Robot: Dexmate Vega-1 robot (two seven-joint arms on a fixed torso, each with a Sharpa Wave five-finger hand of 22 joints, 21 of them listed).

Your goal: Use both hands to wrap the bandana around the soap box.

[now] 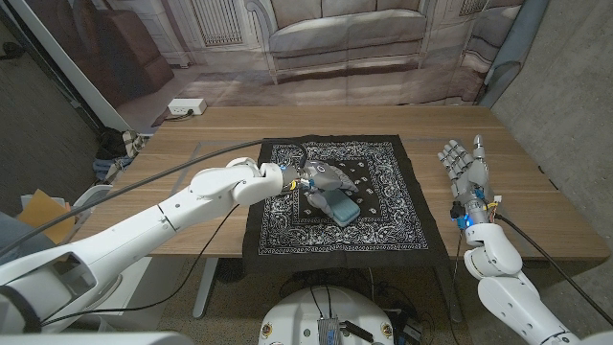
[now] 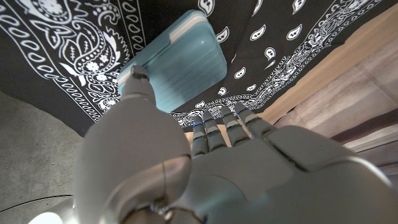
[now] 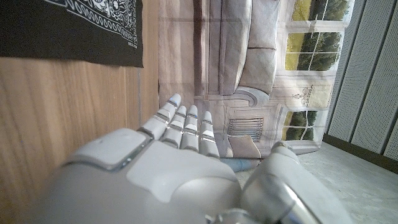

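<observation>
A black paisley bandana (image 1: 383, 206) lies spread flat on the wooden table (image 1: 192, 158). On its middle lies a teal soap box (image 1: 344, 207), set at a slant. My left hand (image 1: 321, 180) is over the bandana at the box's far-left end. In the left wrist view its thumb (image 2: 138, 81) touches a corner of the soap box (image 2: 180, 59), while its straight fingers (image 2: 227, 124) reach along the box's side without closing on it. My right hand (image 1: 466, 174) stands to the right of the bandana, fingers spread, holding nothing.
A white power strip (image 1: 187, 107) sits at the table's far left corner. A dark cable (image 1: 144, 182) runs over the left part of the table toward my left arm. Bare wood shows to the left and right of the bandana.
</observation>
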